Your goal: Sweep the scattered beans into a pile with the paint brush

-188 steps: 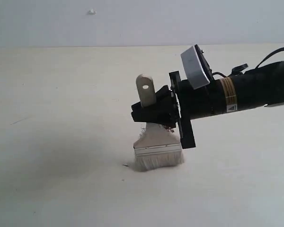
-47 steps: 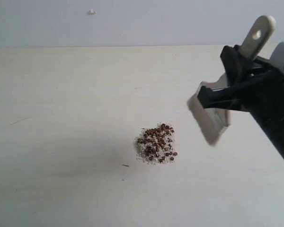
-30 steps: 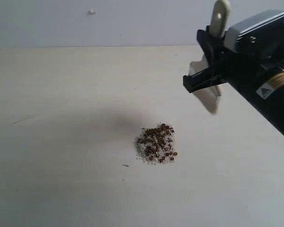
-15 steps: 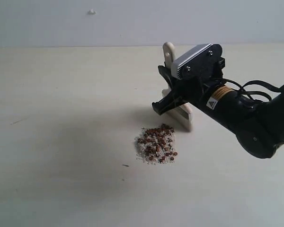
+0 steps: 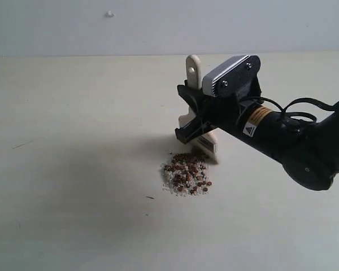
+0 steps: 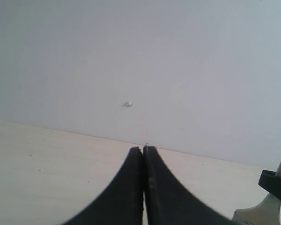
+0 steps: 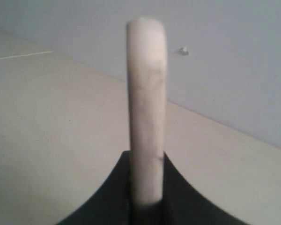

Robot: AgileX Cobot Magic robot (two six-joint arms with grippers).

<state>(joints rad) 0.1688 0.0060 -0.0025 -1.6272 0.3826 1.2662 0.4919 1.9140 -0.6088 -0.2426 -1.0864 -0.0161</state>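
**Speaker one:** What does the left gripper (image 6: 143,154) look like?

**Speaker two:** Its two dark jaws are pressed together with nothing between them. It hangs over the pale table (image 6: 47,168) and faces a grey wall (image 6: 178,56).

**Speaker one:** Where are the beans (image 5: 179,169)?

**Speaker two:** They lie in one compact pile (image 5: 186,175) near the middle of the table, reddish-brown pellets mixed with whitish crumbs.

**Speaker one:** And the paint brush (image 5: 192,69)?

**Speaker two:** It stands nearly upright, handle (image 7: 146,93) up. Its bristles (image 5: 208,151) are down at the pile's far right edge. Whether they touch the beans cannot be told.

**Speaker one:** What holds it?

**Speaker two:** The right gripper (image 5: 193,119) does, its jaws clamped narrowly on the wooden handle. It sits above the pile and just to its right. Its black arm (image 5: 294,144) reaches in from the right.
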